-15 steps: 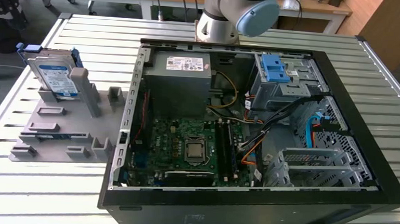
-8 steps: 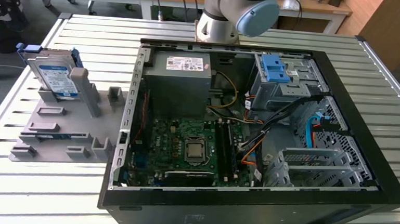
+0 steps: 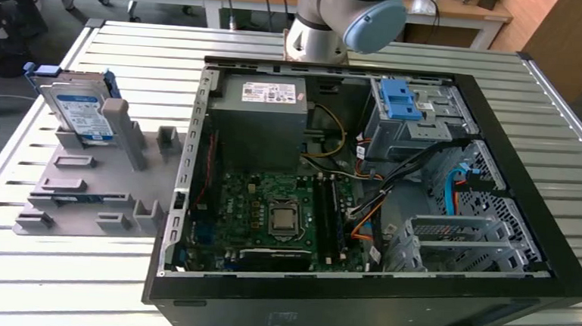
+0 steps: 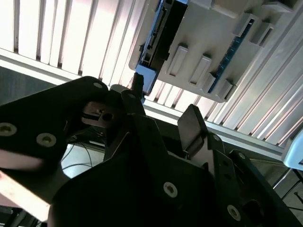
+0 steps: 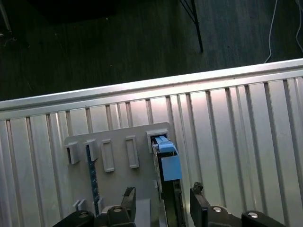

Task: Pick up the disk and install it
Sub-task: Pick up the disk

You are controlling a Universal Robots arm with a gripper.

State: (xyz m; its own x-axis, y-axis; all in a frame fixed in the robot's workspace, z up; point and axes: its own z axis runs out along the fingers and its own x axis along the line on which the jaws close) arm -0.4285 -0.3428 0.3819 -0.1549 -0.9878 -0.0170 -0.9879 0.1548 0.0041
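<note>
The disk (image 3: 79,112) stands on edge in a slot of the grey fixture (image 3: 87,188), at the exterior view's left. It is silver with a white-and-blue label and a blue carrier bracket. In the first wrist view I look down on the disk (image 5: 166,163) edge-on, its blue bracket uppermost. My gripper (image 5: 163,198) hangs above it, open, one finger on each side of the disk's line and nothing between them. In the second wrist view the gripper (image 4: 163,106) is apart from the disk (image 4: 158,33), with the fixture (image 4: 213,47) beside it.
An open black computer case (image 3: 364,289) lies on the slatted metal table (image 3: 52,270). Inside it are a grey power-supply box (image 3: 263,116), a green motherboard (image 3: 278,215) and a metal drive cage (image 3: 420,125) with a blue latch (image 3: 401,101). The arm's base (image 3: 330,21) stands behind the case.
</note>
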